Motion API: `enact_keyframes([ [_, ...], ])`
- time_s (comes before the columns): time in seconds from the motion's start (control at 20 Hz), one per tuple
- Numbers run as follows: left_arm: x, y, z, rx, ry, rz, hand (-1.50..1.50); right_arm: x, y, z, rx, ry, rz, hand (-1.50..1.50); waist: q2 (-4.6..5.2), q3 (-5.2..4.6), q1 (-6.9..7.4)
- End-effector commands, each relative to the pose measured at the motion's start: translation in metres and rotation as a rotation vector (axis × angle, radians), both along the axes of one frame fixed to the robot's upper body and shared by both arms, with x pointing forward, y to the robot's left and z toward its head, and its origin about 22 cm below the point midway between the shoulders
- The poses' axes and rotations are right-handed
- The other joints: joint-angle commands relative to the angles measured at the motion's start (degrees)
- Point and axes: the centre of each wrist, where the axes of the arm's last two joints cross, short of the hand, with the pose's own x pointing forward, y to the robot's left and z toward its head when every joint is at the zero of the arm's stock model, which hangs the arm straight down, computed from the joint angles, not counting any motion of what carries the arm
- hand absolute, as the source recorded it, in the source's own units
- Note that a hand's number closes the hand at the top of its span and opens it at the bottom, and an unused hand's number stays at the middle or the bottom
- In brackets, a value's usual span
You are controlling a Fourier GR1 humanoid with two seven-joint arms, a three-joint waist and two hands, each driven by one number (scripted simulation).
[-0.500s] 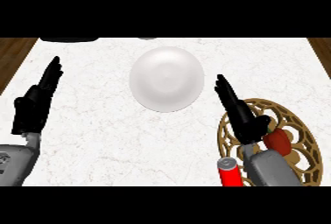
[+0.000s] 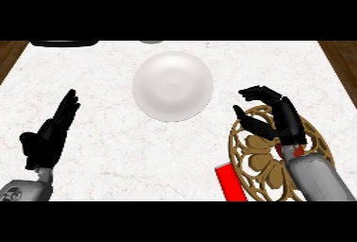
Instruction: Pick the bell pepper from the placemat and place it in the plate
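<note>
White marble counter [image 2: 105, 156] filled the head view, with dark wood showing at both far corners. Nearest me, a red object [image 2: 230, 182] lay at the left rim of the placemat [image 2: 261, 156], a round gold openwork mat at lower right; I judged it to be the can, though the right forearm hid most of the bell pepper and only a scrap of red showed at the wrist. I held the right hand [image 2: 275, 120] over the mat's far part, fingers curled forward and thumb spread, closed on nothing; I read this as a pre-grasp shape set above the pick area. The left hand [image 2: 50, 134] rested at the left edge, fingers straight and raised, kept clear of the work. Farther off, the white plate [image 2: 173, 85] sat apart from the mat at centre, unobstructed for the placement. Two dark items at the far edge were too cropped to identify
</note>
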Motion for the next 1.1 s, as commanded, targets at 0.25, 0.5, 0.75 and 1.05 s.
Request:
enact_keyframes([
  [0.25, -0.019, 0.012, -0.024, -0.088, 0.027, -0.027, 0.00, -0.069, 0.016, -0.034, -0.039, -0.228, -0.151, -1.50, 0.22, 0.31, -0.29],
  [0.5, -0.031, 0.002, -0.044, -0.078, 0.027, -0.037, 0.00, -0.099, -0.036, -0.025, -0.196, -0.280, -0.262, -1.50, 0.22, 0.31, -0.47],
  [0.75, -0.007, 0.006, -0.025, -0.086, 0.020, -0.031, 0.00, -0.126, -0.052, 0.004, -0.382, -0.126, -0.285, -1.50, 0.18, 0.16, -0.93],
  [1.05, -0.005, 0.005, -0.025, -0.069, 0.024, -0.024, 0.00, -0.132, -0.068, 0.026, -0.621, 0.129, -0.241, -1.50, 0.34, 0.16, -0.44],
])
